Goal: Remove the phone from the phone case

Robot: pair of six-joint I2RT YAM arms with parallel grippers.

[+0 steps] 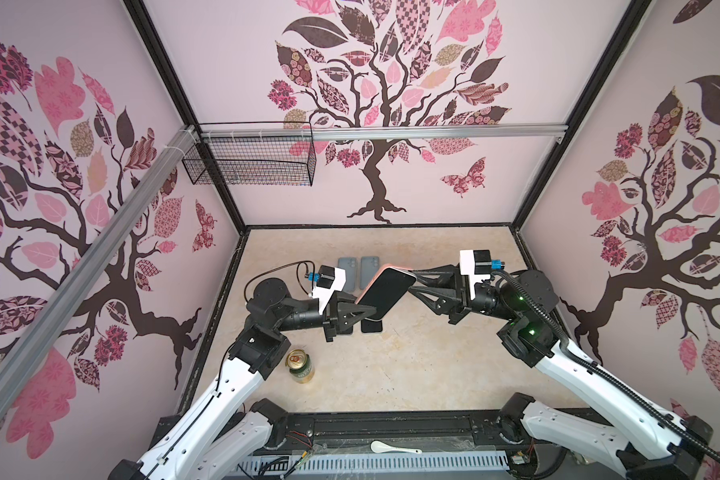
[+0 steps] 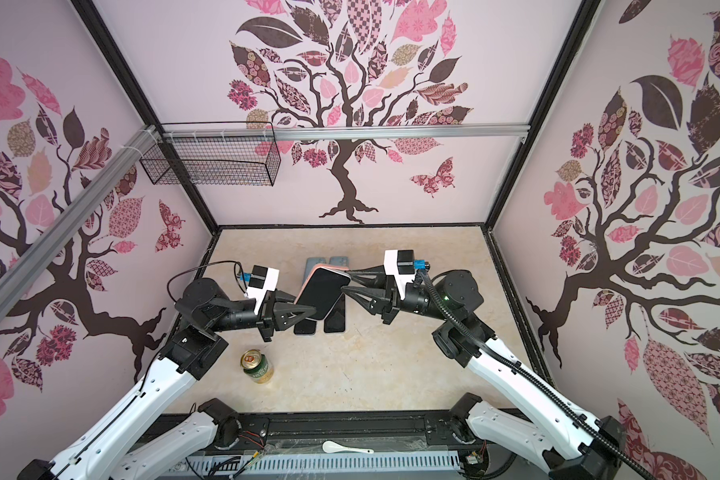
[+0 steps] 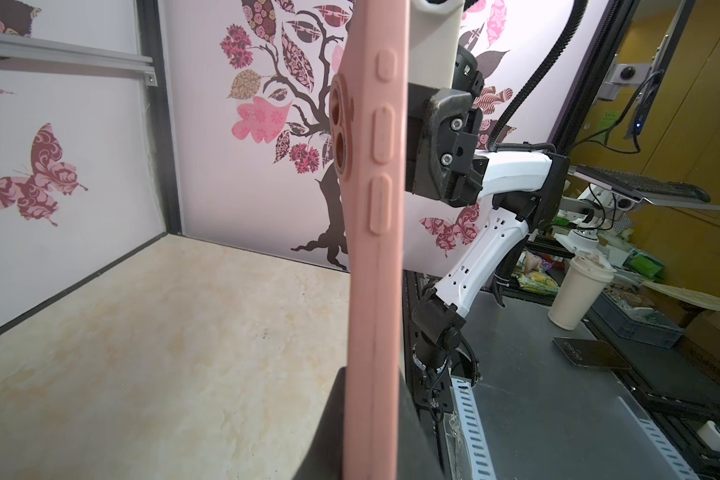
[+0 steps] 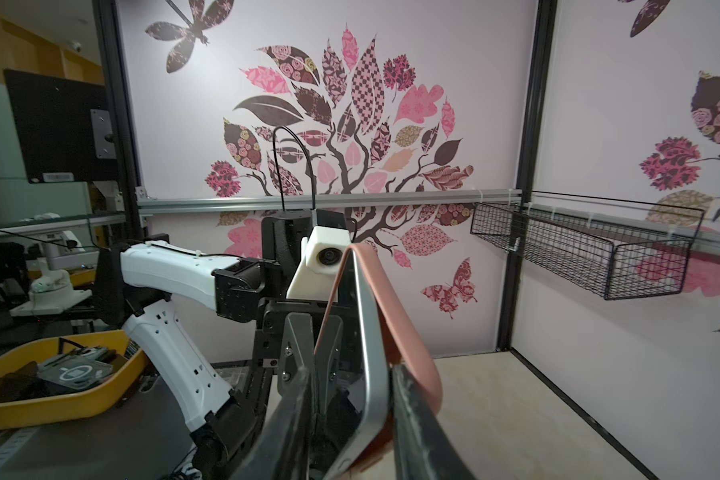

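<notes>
You have the phone (image 1: 386, 296) in the air beyond the can (image 1: 300, 365), above the worktop (image 1: 433, 365), with one corner of the pink phone case (image 3: 375, 249) peeled free. The left tool (image 1: 362, 308) is clamped on the phone case's lower end. The right tool (image 1: 412, 279) is still part open around the phone's bared corner. Risk: a skewed pull lets the soft case snap back, or the phone slips and drops onto two dark phones (image 2: 335, 318) beneath it. Two grey cases (image 1: 358, 270) lie farther from the can.
</notes>
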